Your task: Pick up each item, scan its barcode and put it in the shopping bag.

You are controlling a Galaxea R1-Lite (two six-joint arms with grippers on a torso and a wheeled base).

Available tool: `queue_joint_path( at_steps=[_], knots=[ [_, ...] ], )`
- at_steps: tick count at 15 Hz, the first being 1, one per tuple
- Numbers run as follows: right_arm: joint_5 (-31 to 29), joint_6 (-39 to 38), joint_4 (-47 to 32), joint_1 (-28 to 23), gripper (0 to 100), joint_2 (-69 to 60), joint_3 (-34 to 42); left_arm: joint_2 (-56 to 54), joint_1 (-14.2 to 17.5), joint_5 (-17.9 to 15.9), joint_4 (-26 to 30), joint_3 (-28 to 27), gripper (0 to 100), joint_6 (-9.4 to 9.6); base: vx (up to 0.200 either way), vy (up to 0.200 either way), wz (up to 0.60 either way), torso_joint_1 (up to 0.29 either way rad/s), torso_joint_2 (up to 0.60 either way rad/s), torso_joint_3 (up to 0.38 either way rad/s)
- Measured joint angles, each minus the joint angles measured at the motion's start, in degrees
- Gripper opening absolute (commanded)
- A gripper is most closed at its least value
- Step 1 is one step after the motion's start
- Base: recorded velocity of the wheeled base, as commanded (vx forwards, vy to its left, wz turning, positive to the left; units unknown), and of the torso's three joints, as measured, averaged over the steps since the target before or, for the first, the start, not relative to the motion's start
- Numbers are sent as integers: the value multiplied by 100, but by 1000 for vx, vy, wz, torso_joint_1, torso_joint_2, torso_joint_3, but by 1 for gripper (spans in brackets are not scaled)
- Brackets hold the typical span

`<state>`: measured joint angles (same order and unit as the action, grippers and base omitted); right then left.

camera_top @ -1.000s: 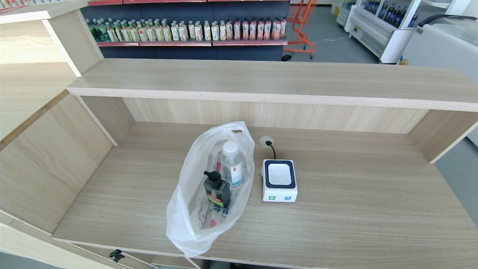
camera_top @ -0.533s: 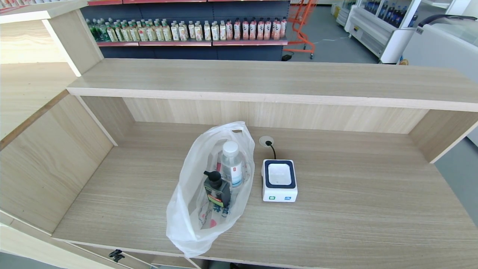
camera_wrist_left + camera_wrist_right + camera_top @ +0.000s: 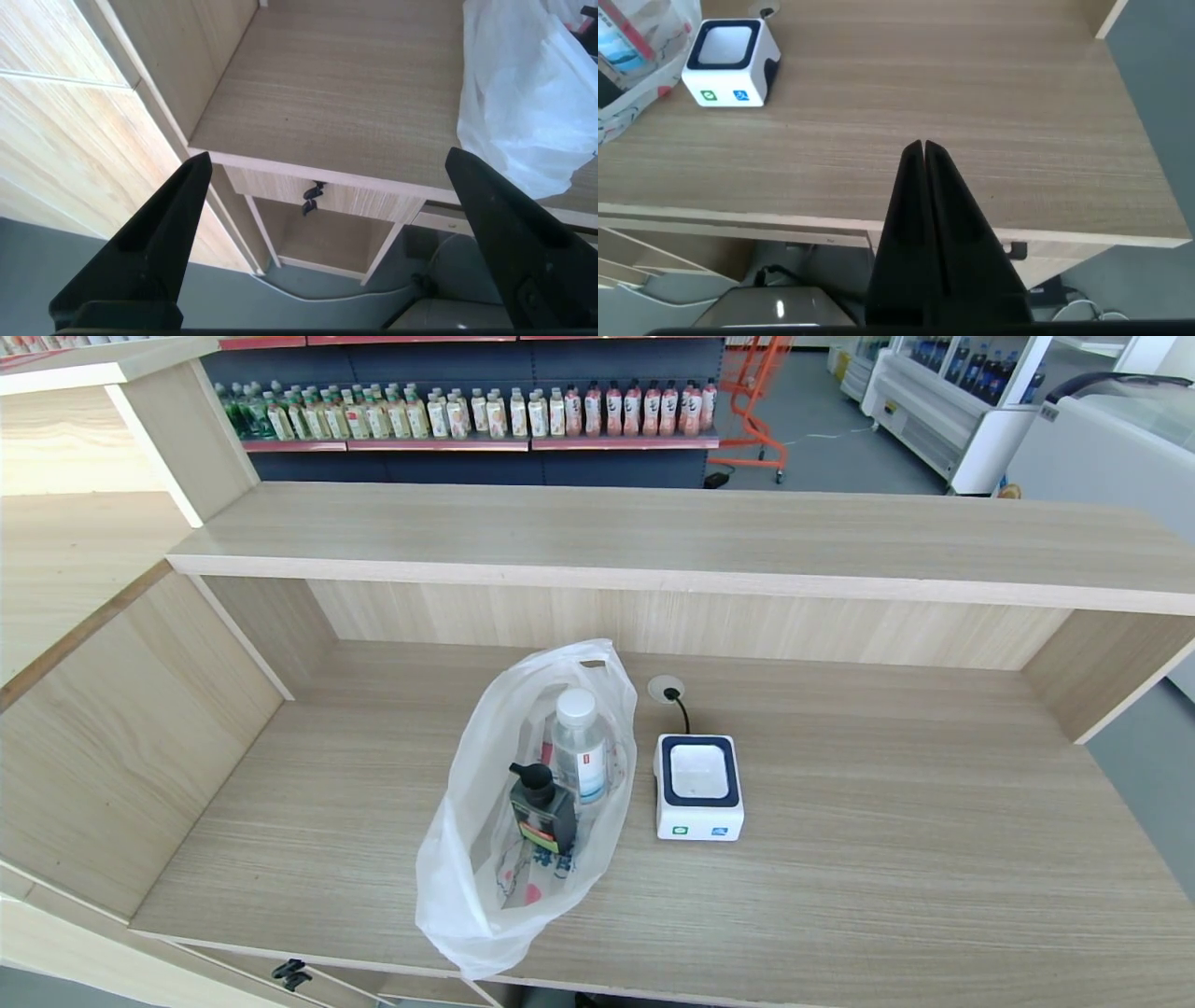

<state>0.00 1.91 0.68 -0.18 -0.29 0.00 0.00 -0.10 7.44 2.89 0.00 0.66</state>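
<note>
Crinkly translucent plastic shopping bag (image 3: 457,887) cradling clear round bottle (image 3: 579,747), boxy black bottle (image 3: 543,814) — left jaws splayed, right jaws pressed together.

a translucent white shopping bag (image 3: 457,887) lies open on the table (image 3: 887,859), holding a clear water bottle (image 3: 579,747) with a white cap and a dark black-capped bottle (image 3: 543,817). the white barcode scanner (image 3: 699,789) sits just beside it.
</note>
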Motion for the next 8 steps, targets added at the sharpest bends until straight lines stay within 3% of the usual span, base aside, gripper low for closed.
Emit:
queue_joint_path(
  at_steps=[3, 8],
  knots=[
    [0, 0, -2, 0, 0, 0, 0, 0, 0, 2, 0, 0, 100, 10, 200, 0, 0, -2, -1, -2],
    [0, 0, -2, 0, 0, 2, 0, 0, 0, 0, 0, 0, 100, 2, 0, 0, 0, 0, 0, 0]
  ],
)
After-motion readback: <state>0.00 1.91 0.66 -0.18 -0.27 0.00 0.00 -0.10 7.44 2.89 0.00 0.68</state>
